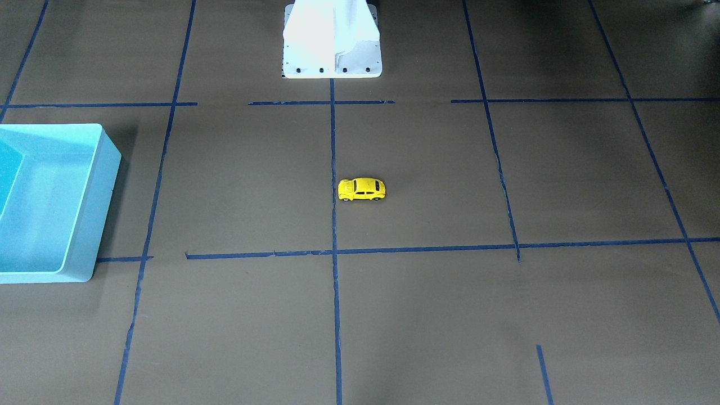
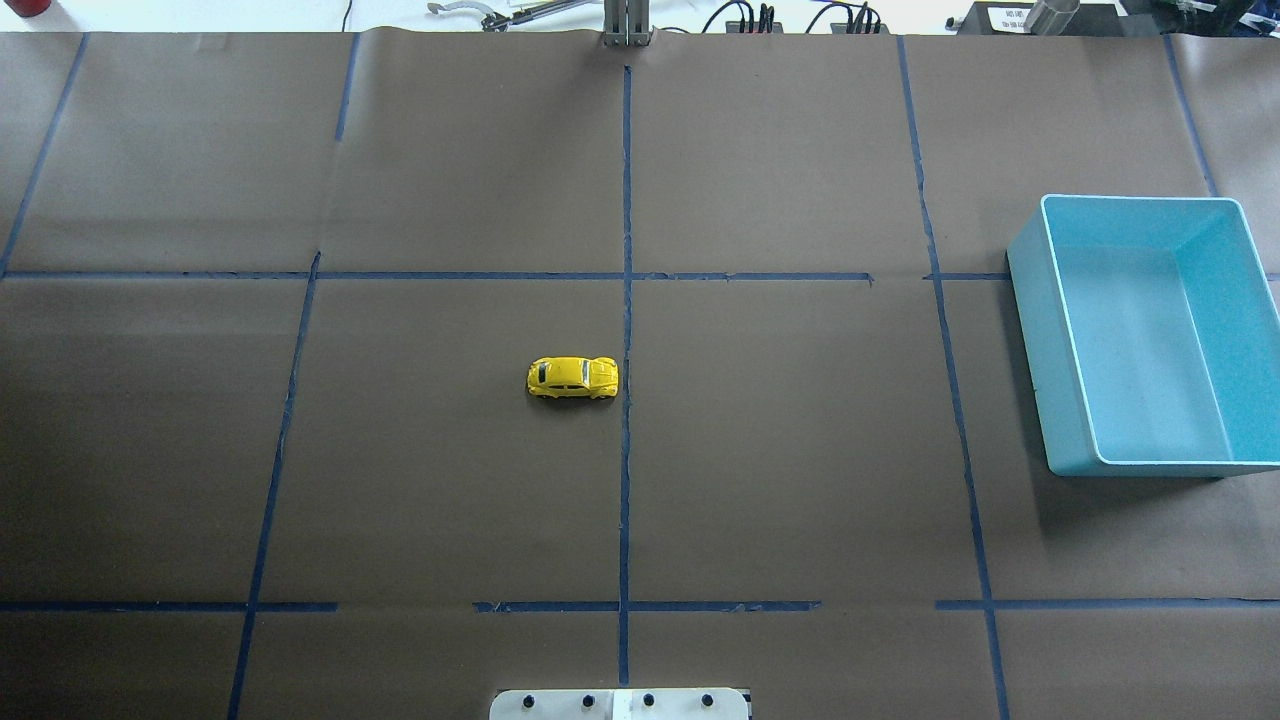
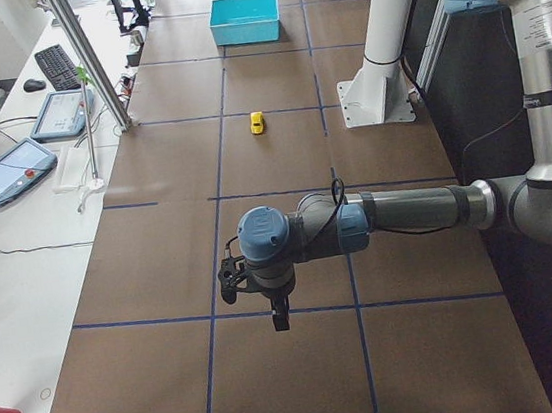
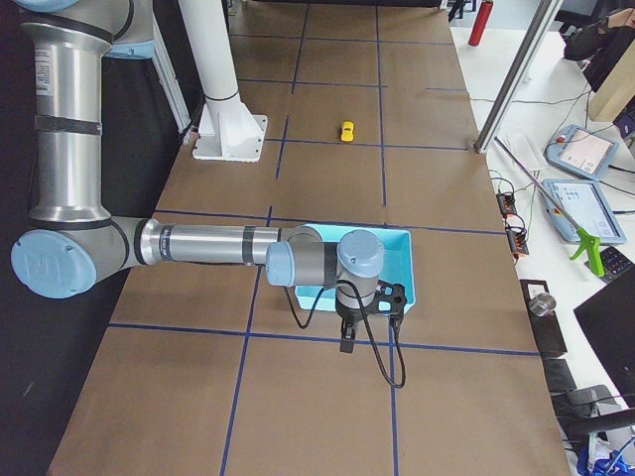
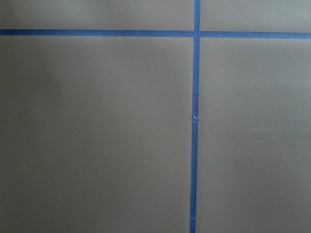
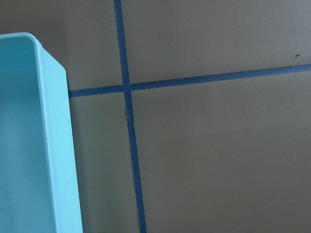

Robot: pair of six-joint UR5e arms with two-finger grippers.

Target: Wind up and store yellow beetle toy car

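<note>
The yellow beetle toy car stands on its wheels near the middle of the table, beside the centre tape line. It also shows in the overhead view and, small, in both side views. The light blue bin stands open and empty at the table's right end, and its wall shows in the front view. My left gripper hangs over the table's left end, far from the car. My right gripper hangs just beyond the bin. I cannot tell whether either is open or shut.
Blue tape lines cross the brown table cover. The white robot base stands at the table's near edge by the centre line. The bin's corner fills the left of the right wrist view. Tablets and a keyboard lie on the side bench.
</note>
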